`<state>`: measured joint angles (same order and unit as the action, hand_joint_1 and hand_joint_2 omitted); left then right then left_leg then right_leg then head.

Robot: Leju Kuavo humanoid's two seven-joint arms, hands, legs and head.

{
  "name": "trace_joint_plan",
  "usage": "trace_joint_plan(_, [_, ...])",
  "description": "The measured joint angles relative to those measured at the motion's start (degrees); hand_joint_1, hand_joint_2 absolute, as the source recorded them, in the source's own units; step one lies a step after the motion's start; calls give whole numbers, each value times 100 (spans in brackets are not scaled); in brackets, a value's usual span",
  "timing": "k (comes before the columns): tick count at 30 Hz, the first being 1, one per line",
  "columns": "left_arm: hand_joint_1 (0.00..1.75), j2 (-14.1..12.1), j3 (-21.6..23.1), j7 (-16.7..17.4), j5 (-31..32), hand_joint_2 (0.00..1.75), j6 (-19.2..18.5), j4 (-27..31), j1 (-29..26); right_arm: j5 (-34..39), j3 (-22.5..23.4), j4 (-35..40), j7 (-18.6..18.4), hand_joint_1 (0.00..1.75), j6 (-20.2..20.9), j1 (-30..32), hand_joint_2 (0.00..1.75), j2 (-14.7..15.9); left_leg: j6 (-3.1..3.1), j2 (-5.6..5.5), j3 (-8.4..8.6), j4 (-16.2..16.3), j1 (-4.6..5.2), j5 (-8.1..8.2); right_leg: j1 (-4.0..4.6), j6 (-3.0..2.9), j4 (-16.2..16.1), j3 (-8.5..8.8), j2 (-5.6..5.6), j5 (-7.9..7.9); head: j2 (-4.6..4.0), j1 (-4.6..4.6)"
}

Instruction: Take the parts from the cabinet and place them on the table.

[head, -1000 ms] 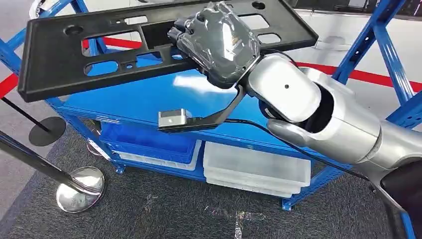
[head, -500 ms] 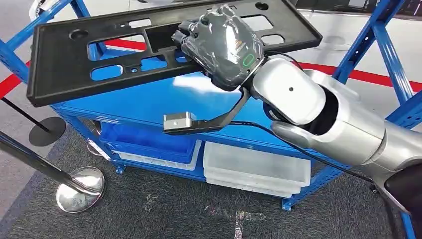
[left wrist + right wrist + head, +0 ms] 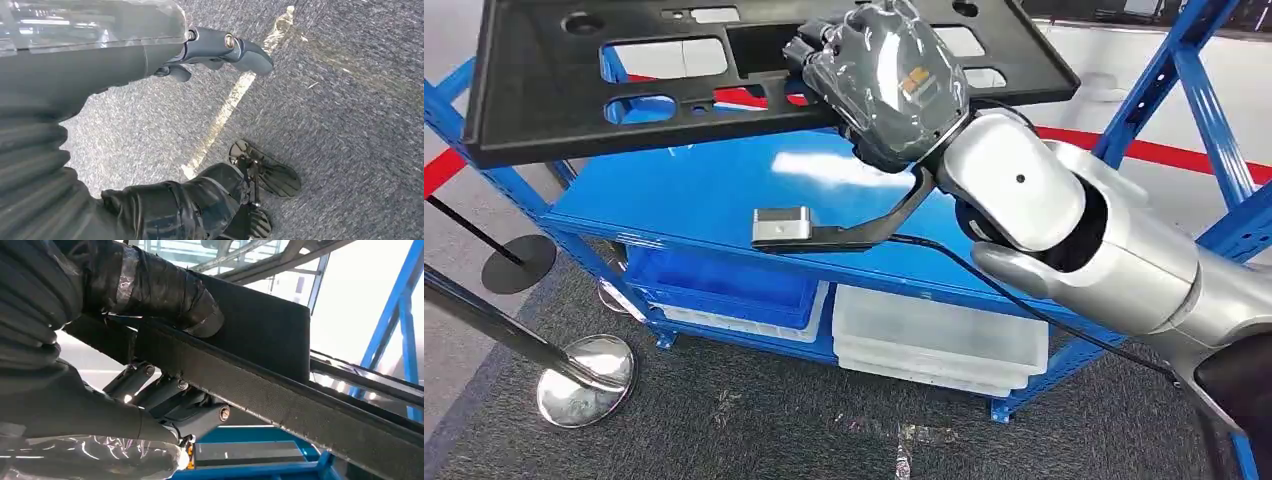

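- The right hand [image 3: 886,85], grey under a clear plastic cover, grips a long flat black plastic panel with rectangular and oval cut-outs [image 3: 554,100] along its near edge, and holds it in the air above the blue metal shelf cabinet [image 3: 724,200].
- From the right wrist, the thumb [image 3: 165,287] lies over one face of the panel [image 3: 260,330] and the darker fingers [image 3: 165,395] press its other face, so the edge is clamped between them.
- The panel is tilted; its left end reaches past the cabinet's left upright.
- The left hand [image 3: 210,47] hangs over grey carpet [image 3: 350,125] with a pale tape line, its fingers loosely spread, holding nothing.
- On the cabinet's lower shelf, a blue plastic bin [image 3: 724,290] sits just beside a white translucent bin [image 3: 939,340].
- Left of the cabinet stand two barrier posts, one with a chrome round base [image 3: 584,380] and one with a black round base [image 3: 517,262].
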<state>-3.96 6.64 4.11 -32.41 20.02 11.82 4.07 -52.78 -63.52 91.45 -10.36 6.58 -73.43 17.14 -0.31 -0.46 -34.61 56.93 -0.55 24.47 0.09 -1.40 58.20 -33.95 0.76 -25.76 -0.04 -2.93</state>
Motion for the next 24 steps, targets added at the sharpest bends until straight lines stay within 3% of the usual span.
trace_joint_plan(24, [0, -2, 87, -85, 166, 175, -61, 0, 7, -389, 170, 0, 206, 175, 2, 126, 175, -4, 0, -1, -1, 0, 0, 0, 0, 0, 0, 1, -1, 0, 0, 0])
